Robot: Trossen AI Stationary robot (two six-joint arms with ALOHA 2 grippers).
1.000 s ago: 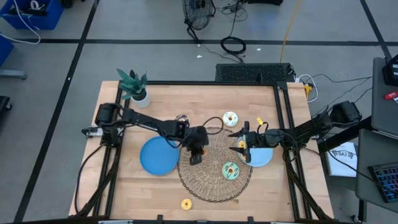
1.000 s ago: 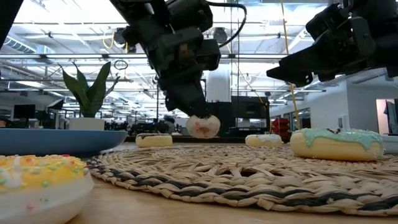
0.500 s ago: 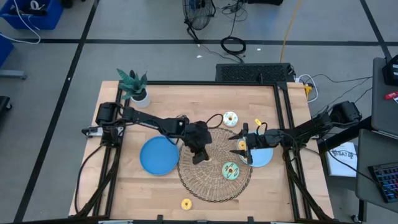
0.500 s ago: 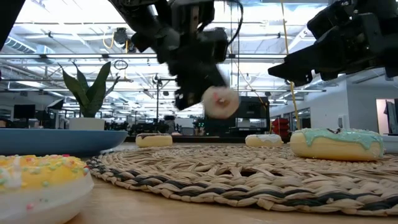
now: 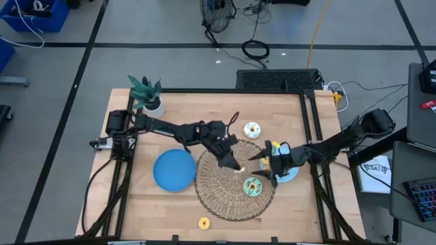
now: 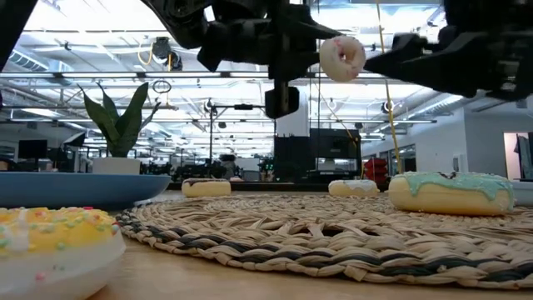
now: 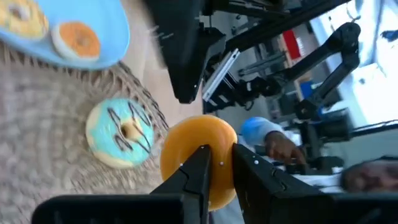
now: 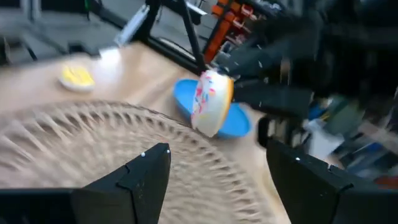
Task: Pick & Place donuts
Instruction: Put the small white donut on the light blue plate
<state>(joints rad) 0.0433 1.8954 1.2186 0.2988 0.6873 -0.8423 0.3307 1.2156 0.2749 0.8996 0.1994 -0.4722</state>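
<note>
My left gripper point(image 5: 234, 164) reaches over the round wicker mat point(image 5: 218, 197) and is shut on a small donut point(image 6: 342, 57) with white icing and sprinkles, held high above the mat. My right gripper point(image 5: 264, 165) stands open just to its right, over the mat's right rim and a blue plate point(image 5: 291, 174); in the right wrist view the held donut point(image 8: 211, 102) shows on edge beyond the open fingers point(image 8: 143, 171). A teal-iced donut point(image 5: 253, 187) lies on the mat. My left gripper pinches the donut between its two fingers. One finger point(image 7: 200, 167) lies over the middle of the donut's orange underside point(image 7: 186, 140). The other finger point(image 7: 249, 171) is at its rim. The fingers reach nearly level toward the table's right side. The donut hangs on edge, clear of the mat.
A second blue plate point(image 5: 174, 170) lies left of the mat. A white donut point(image 5: 252, 129) sits beyond the mat and a yellow one point(image 5: 204, 222) near the front edge. A potted plant point(image 5: 146, 94) stands at the far left. A person point(image 7: 283, 143) shows beyond the table.
My left gripper has risen and swung toward the table's right, tipping from pointing down to nearly level and rolling. The donut has gone from just above the mat to high over it, toward my right gripper. My right gripper has rolled and edged toward the mat.
</note>
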